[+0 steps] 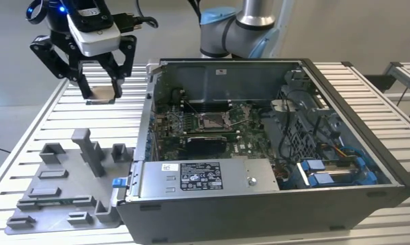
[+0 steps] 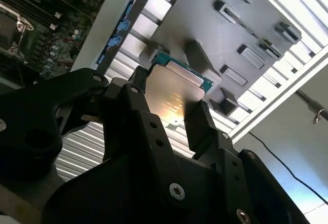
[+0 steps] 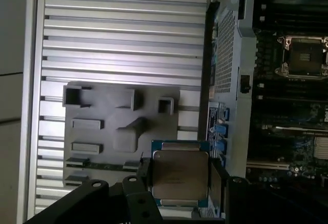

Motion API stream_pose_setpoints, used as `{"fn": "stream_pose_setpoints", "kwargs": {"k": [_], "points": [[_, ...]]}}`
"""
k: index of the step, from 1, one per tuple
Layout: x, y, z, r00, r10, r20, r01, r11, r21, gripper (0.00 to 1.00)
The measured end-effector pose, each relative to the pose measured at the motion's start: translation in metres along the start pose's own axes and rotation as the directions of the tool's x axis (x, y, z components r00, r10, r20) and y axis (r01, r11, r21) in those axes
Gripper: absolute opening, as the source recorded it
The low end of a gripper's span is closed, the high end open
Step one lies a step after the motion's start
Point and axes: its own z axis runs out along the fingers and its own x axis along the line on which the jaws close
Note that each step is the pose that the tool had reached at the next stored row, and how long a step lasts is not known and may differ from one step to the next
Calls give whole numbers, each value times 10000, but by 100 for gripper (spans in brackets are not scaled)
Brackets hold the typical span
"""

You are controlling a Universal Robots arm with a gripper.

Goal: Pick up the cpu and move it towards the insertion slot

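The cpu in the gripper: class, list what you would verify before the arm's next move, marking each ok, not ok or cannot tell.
1. cpu clamped in the gripper: ok.
2. cpu raised clear of the grey fixture plate: ok.
3. insertion slot centre uncovered: ok.
4. cpu above the slot: not ok; it hangs outside the computer case, on the exterior view's left.
5. cpu orientation matching the slot: cannot tell.
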Motion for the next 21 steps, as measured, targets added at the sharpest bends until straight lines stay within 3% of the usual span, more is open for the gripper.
{"fn": "stream_pose_setpoints", "kwargs": {"k": [21], "points": [[-701, 62, -8, 10000, 0, -1, 0, 10000, 0, 0]]}}
